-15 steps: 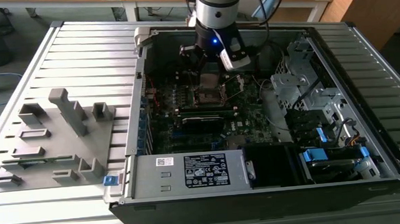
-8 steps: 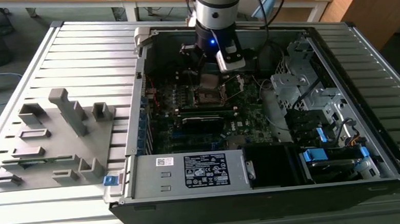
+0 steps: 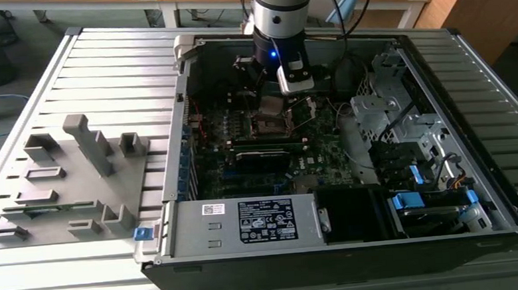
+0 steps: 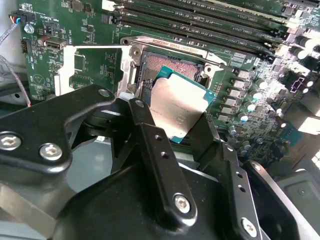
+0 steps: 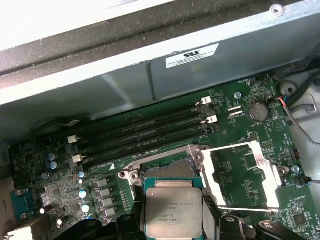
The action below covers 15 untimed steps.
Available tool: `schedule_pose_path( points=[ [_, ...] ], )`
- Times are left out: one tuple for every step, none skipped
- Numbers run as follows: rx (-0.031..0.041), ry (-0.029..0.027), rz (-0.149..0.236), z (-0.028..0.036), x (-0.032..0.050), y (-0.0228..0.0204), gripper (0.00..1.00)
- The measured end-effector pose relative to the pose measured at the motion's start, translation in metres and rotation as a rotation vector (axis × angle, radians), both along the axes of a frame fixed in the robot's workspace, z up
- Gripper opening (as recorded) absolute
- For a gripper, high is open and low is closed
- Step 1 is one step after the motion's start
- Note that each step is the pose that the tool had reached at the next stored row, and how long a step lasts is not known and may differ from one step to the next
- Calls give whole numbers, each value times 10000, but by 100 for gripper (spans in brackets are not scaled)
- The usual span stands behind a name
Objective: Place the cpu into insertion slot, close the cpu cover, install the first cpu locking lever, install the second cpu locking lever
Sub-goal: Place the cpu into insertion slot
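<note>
1. The gripper (image 4: 172, 114) pinches the chip (image 4: 180, 97) by two opposite edges. A black finger (image 4: 150, 145) presses against each side, and the silvery face shows between them.
2. The chip hangs close over the socket (image 4: 164, 66), covering its near part and leaving a strip of the dark pin field bare. It is not seated, and I cannot tell whether any edge touches the rim.
3. The move turns on one relation: the socket lies directly beneath the chip and slightly beyond it. In the exterior view it sits at about six o'clock from the arm's wrist, just beside it. The chip is square, so no long axis matters. In the first wrist view its edges run roughly parallel to the socket's rim. In the second wrist view it looks tipped, with one edge lower. I judge that levelling and squaring count for more here than travel.
4. The cover (image 5: 245, 177) is swung open and lies beside the socket over the green board (image 5: 235, 105), so the opening is free.
5. The arm (image 3: 280, 11) enters from twelve o'clock of the exterior view and stands almost upright. Its wrist points down into the open computer case (image 3: 336, 264).
6. Farther out, long black memory slots (image 5: 145, 132) run alongside the socket. A grey rack (image 3: 66, 175) sits on the table (image 3: 104, 67) at nine o'clock from the case.
</note>
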<state>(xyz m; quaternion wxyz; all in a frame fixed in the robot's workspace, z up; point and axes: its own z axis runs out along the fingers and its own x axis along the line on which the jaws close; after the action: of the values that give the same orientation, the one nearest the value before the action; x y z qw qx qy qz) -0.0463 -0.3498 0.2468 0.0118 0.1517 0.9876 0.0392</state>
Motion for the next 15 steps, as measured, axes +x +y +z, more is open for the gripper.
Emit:
schedule_pose_path(
  points=[
    [1, 0, 0, 0, 0, 0, 54],
    [1, 0, -12, 0, 0, 0, 54],
    [0, -1, -49, 0, 0, 0, 54],
    [1, -1, -139, -1, 0, 0, 54],
    [1, -1, -304, -2, 0, 0, 54],
    [0, 0, -482, -3, 0, 0, 54],
    [-1, 0, -673, -3, 0, 0, 54],
    [0, 0, -852, -5, 0, 0, 54],
    [0, 0, -1033, -6, 0, 0, 54],
    [0, -1, -1212, -8, 0, 0, 54],
    [0, -1, -1392, -9, 0, 0, 54],
    [-1, 0, -1572, -10, 0, 0, 54],
    [1, 0, -1767, -12, 0, 0, 54],
    [0, 0, -1948, -13, 0, 0, 54],
    [0, 0, -2127, -14, 0, 0, 54]
  ],
)
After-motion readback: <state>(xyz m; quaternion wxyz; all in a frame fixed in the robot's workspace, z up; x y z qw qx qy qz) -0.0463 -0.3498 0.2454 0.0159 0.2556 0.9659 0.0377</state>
